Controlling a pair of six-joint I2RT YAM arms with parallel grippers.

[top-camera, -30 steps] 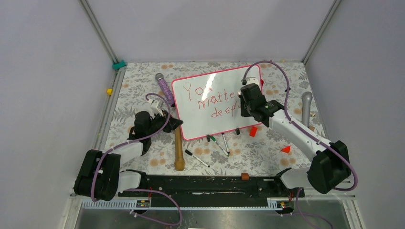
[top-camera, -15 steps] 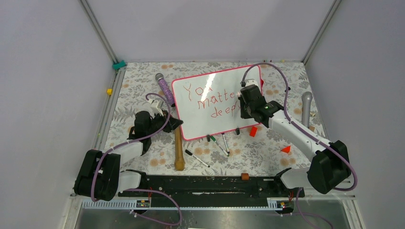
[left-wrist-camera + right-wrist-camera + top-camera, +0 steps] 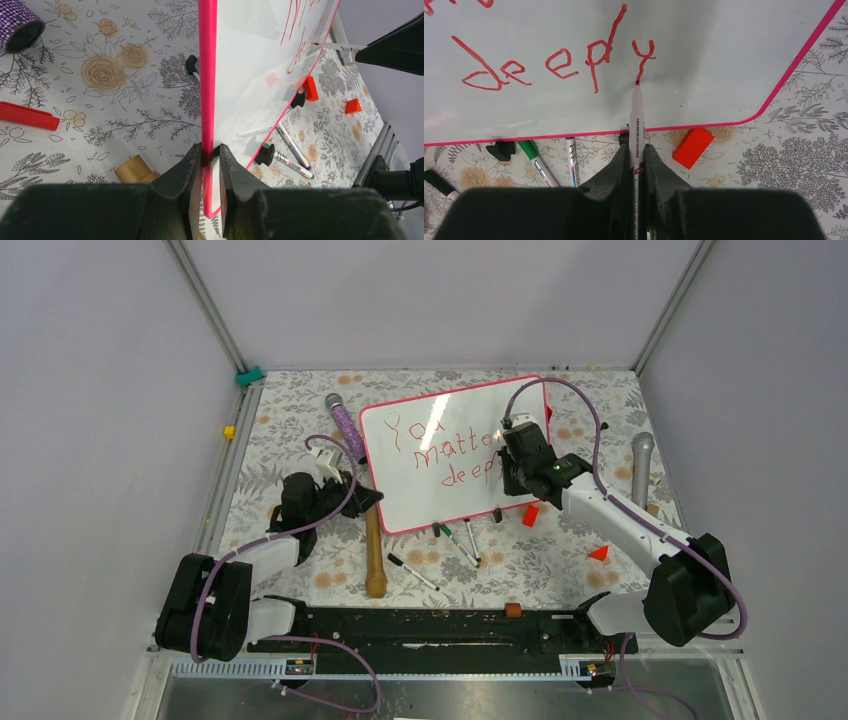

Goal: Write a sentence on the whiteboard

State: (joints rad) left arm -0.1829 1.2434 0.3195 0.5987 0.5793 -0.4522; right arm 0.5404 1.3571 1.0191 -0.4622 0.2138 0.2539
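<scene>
The whiteboard [image 3: 420, 505], white with a pink-red frame, stands tilted at mid-table. The sentence [image 3: 440, 455] in red reads "You matter deeply", its end hidden by the right arm in the top view. My left gripper [image 3: 365, 495] is shut on the whiteboard's left edge [image 3: 207, 75], fingers either side of the frame [image 3: 211, 150]. My right gripper [image 3: 515, 478] is shut on a white red-tipped marker [image 3: 636, 125]. Its tip touches the board [image 3: 724, 50] at the foot of the last "y" of "deeply" [image 3: 559, 65].
A wooden club [image 3: 374, 560] lies below the left gripper. A purple microphone [image 3: 343, 420] is left of the board and a grey one [image 3: 641, 465] at the right. Loose markers [image 3: 458, 540] and red blocks [image 3: 530, 515] lie before the board's lower edge.
My right gripper has shifted slightly toward the board's lower edge with the marker. The left gripper and the board have not moved.
</scene>
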